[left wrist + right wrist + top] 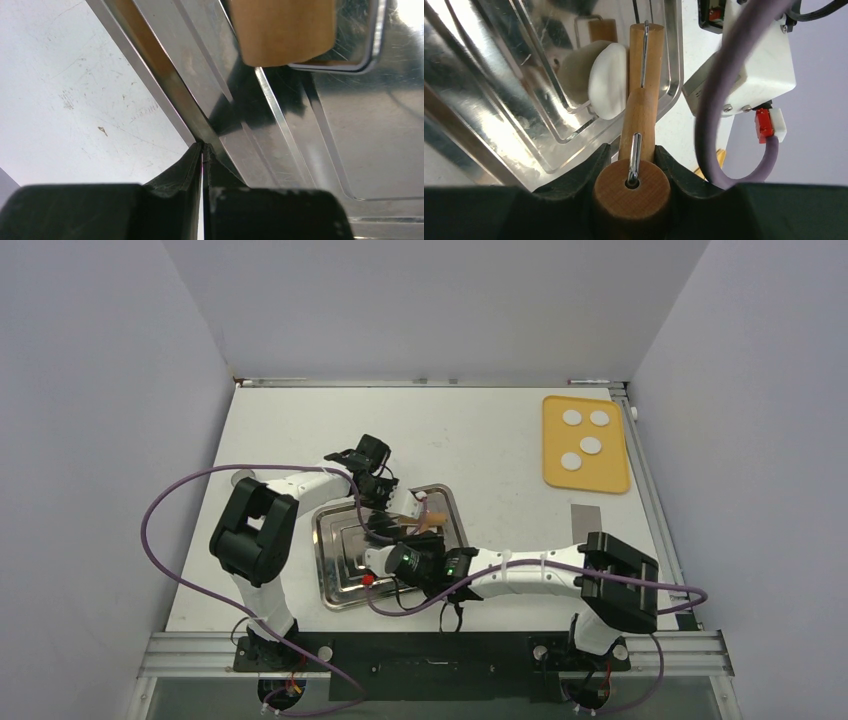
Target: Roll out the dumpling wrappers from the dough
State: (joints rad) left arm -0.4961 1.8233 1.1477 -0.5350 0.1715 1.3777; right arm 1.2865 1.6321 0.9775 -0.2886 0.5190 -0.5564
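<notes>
White tabletop [480, 440], grey walls round it; a steel tray [335, 560] sits mid-table w/ both arms bent over it. We see the left gripper [202, 150] at the tray's far rim, fingers pressed together w/ only a hairline between. We judge it's pinching the rim so the tray can't slide under the rolling. The right gripper [631, 150] is clamped round the handle of the wooden rolling pin [640, 115], which points across the tray floor, so the pin's weight & angle are set from one end. A thick white dough piece [608, 80] lies in the tray touching the pin's side, prob. the next one to flatten. The dumpling wrappers [591, 445], four small discs, lie on the yellow board [612, 475] at the far right, well apart from the tray, we think to keep them out of the arms' way.
</notes>
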